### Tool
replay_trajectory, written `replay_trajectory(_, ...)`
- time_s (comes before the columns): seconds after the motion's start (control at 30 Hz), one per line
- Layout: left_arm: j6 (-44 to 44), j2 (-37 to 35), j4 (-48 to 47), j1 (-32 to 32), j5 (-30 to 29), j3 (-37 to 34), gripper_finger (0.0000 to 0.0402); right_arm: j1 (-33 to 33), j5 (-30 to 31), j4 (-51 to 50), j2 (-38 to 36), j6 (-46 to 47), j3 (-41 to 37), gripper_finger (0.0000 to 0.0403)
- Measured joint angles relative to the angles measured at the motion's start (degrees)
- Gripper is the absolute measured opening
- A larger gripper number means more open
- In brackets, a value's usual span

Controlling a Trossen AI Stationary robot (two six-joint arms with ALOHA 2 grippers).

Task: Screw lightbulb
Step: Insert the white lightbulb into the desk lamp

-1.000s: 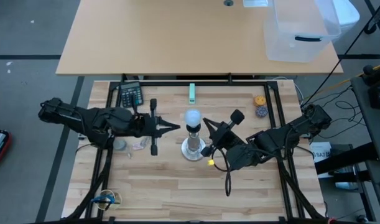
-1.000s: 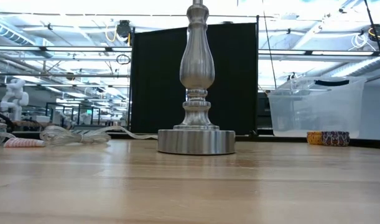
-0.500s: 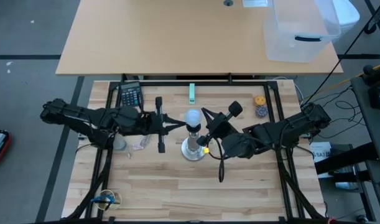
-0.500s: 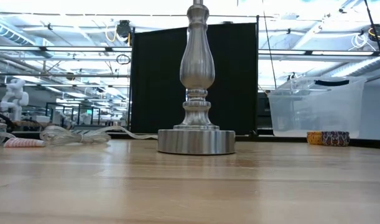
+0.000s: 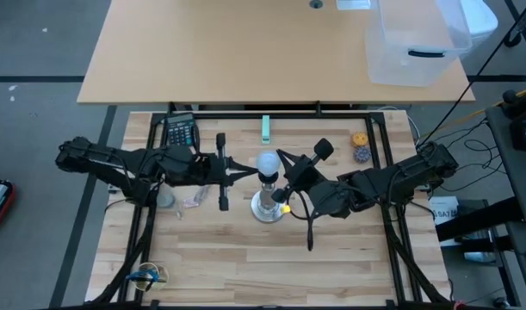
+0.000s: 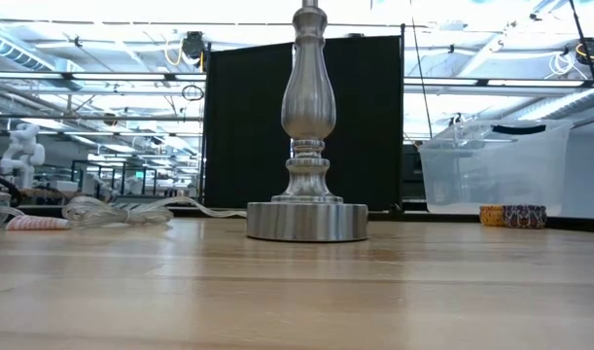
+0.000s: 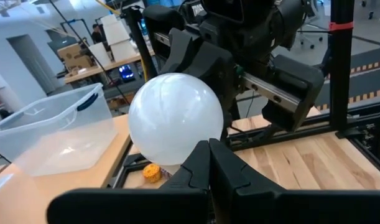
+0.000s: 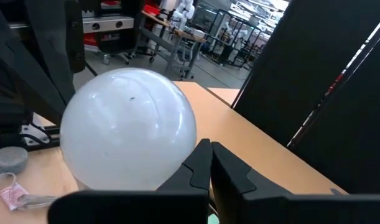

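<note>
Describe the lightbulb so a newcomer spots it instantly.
Find the wooden table under both arms; at its middle stands a silver lamp stand. The lightbulb sits atop it, between the shut left gripper and right gripper: the only round white frosted globe.

Calculator (image 5: 180, 131), green block (image 5: 266, 129), clear bin (image 5: 417, 39).
</note>
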Motion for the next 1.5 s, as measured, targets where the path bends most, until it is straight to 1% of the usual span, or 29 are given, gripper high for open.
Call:
replay_trajectory(0.33,-0.12,-0.02,-0.75,1.58,-0.58,0.00,0.0001,2.95,1.13,-0.36,-0.04,0.13,0.00,0.0000)
replay_trajectory(0.5,-0.66,-0.02,-0.78,2.91,-1.40,0.00,0.0001,3.97,1.28,-1.88,-0.11,2.34,0.00,0.0000)
replay_trajectory(0.57,-1.28,-0.02,-0.70,3.70,-2.23,0.00,0.0001,4.31,-0.10,-2.35,-0.11,3.18,0.02,0.0000)
replay_trajectory(0.63,-2.17,0.09,0.50,4.57,-1.74,0.00,0.0001,4.89,-2.72,-2.48,0.10,3.33,0.04,0.0000)
replay_trajectory(0.93,-3.50,0.55,-1.58,6.56,-1.08,-0.02,0.0001,6.58,-2.80,-2.70,1.17,3.33,-0.09,0.0000)
replay_trajectory(1.17,-3.46,-0.73,-3.01,5.21,-2.52,-0.02,0.0001,8.40,-1.89,-3.15,1.14,4.00,-0.07,0.0000)
replay_trajectory(1.27,-3.43,-1.82,-3.45,3.74,-2.56,-0.02,0.0001,8.99,-0.28,-3.75,1.14,4.34,-0.04,0.0000)
replay_trajectory(1.37,-2.68,-1.90,-3.29,2.19,-2.56,0.02,0.0001,9.02,1.46,-6.45,1.14,6.61,-0.02,0.0000)
replay_trajectory(1.5,-2.13,-1.82,-3.42,-0.01,-2.54,0.02,0.0001,8.76,2.08,-9.38,1.14,9.89,0.02,0.0000)
